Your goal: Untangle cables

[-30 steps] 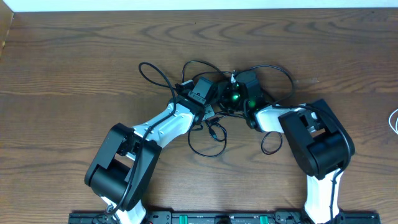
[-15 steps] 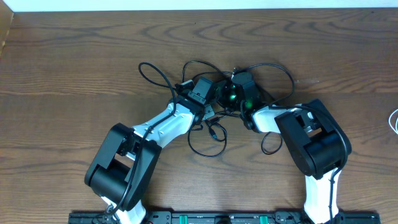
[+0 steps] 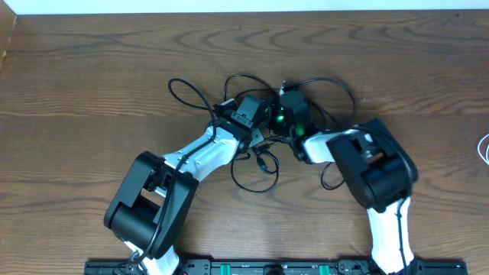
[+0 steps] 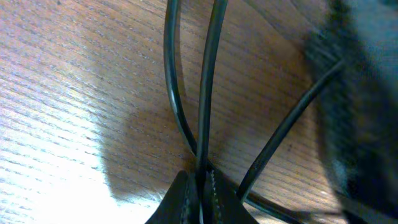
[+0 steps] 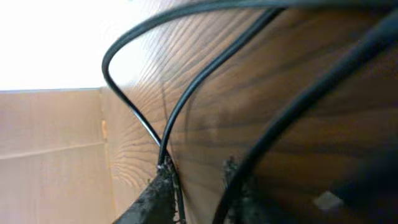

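While both of my arms reach inward over the brown wooden bench (image 3: 92,69), they meet just past its middle, the left arm (image 3: 164,179) slanting in from the near left and the right arm (image 3: 378,172) bending in from the near right.

The black cables (image 3: 263,159) lie in a loose tangle under and around my two wrists. One loop swings out to the far left, another arcs to the far right, and a rounder loop rests on the wood on the near side between my arms. A white cable (image 3: 484,145) shows only at the right edge of the bench, well apart from the tangle.

My left end effector (image 4: 200,190) is pressed together on one of the black cables, which rises straight from between its tips, with a second strand just beside it.

My right end effector (image 5: 199,190) stands partly spread, with bare wood showing between its fingertips (image 5: 163,194). One black strand runs down along the inner edge of the left tip and another crosses over the right one; neither looks clamped.

A small green light (image 3: 281,118) glows on my right wrist.
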Robot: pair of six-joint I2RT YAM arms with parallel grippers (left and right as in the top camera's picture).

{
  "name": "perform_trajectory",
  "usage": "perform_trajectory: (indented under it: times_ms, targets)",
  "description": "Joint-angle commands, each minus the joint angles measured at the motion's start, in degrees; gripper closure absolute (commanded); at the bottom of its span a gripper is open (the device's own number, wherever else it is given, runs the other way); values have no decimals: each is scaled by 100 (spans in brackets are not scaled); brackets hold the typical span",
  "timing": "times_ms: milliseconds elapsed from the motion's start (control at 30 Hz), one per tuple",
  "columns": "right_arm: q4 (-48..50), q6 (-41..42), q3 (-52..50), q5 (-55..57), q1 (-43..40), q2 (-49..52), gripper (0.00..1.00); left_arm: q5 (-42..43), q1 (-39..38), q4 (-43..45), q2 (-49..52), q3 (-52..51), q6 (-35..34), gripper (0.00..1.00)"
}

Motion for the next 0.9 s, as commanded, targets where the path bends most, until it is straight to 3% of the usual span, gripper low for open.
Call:
perform_trajectory:
  times_ms: [0, 33, 200, 300, 500, 533, 700, 867]
  targets:
    - [-264, 129, -223, 37, 74, 730, 95, -118, 20, -37, 96, -17, -74, 92]
    - [-306, 68, -225, 15, 50, 728, 99, -120, 20, -55, 96, -17, -74, 92]
    - [-273, -782, -225, -632, -286, 507, 98, -254, 20, -243, 96, -17, -90, 92]
    - [-614, -1331, -225, -1099, -577, 142, 99, -472, 33, -343, 96, -17, -468, 92]
    - [-3438, -3084, -225, -758, -1161, -1541, 99, -896, 136, -911, 96, -17, -1722, 92]
    - [-4463, -3580, -225, -413, -1322, -2275, 99, -896, 197, -942, 96, -17, -1768, 92]
    - [-6078, -3836, -225, 807, -1659, -3654, 99, -898, 199, -940, 96, -17, -1768, 92]
    - [-6966, -3838, -225, 1698, -1969, -4616, 99, -922, 197, -942, 96, -17, -1766, 92]
